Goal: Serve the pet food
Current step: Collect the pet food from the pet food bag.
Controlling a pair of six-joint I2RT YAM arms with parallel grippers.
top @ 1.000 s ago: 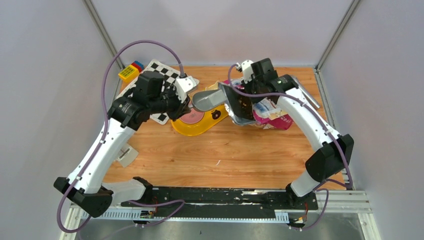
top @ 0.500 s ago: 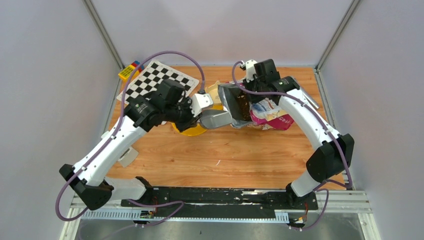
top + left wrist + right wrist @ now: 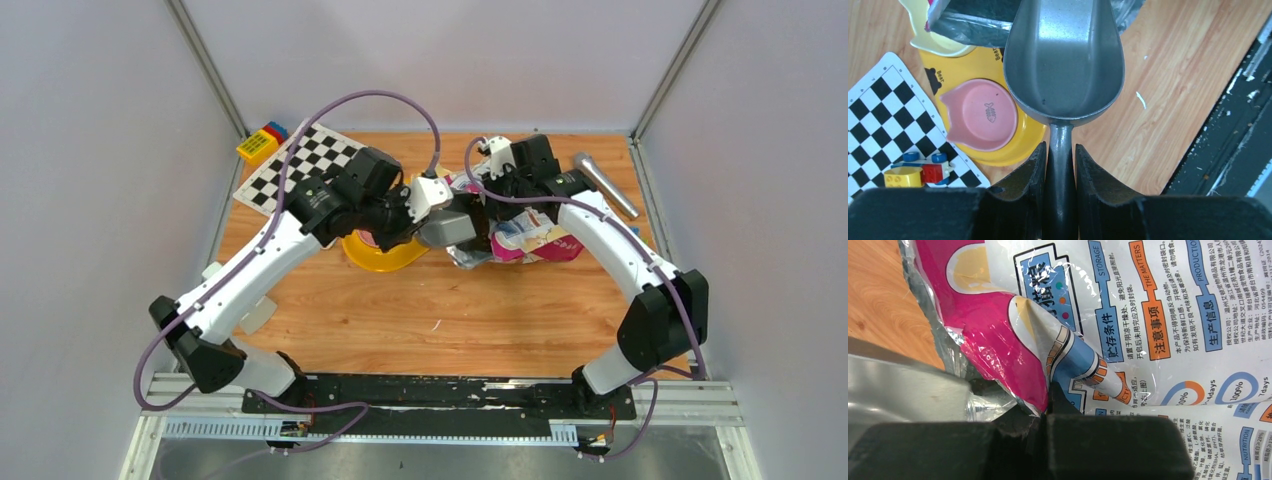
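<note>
My left gripper (image 3: 1061, 146) (image 3: 418, 214) is shut on the handle of the grey scoop (image 3: 1064, 55) (image 3: 452, 228). The scoop's bowl is empty and its front lip reaches into the bag's dark, silver-lined mouth (image 3: 973, 22). The glossy blue-and-pink bag (image 3: 1153, 315) (image 3: 535, 238) lies on its side at the table's back right. On the bag's torn top edge my right gripper (image 3: 1048, 401) (image 3: 497, 198) is shut, holding it up. The pet food is hidden inside the bag. Just left of the scoop sits the yellow feeder (image 3: 1018, 145) (image 3: 378, 255) with its pink bowl (image 3: 980, 117).
A checkerboard sheet (image 3: 300, 165) (image 3: 878, 115) lies at the back left with toy blocks (image 3: 262, 142) (image 3: 918, 172) on its corner. A metal cylinder (image 3: 605, 185) rests at the back right. A small white piece (image 3: 255, 312) lies near the left edge. Black base rail (image 3: 440, 392) runs along the front.
My left arm has shifted slightly right, keeping the scoop at the bag's mouth. The right gripper has tipped the bag's opening down toward the scoop, hiding the kibble.
</note>
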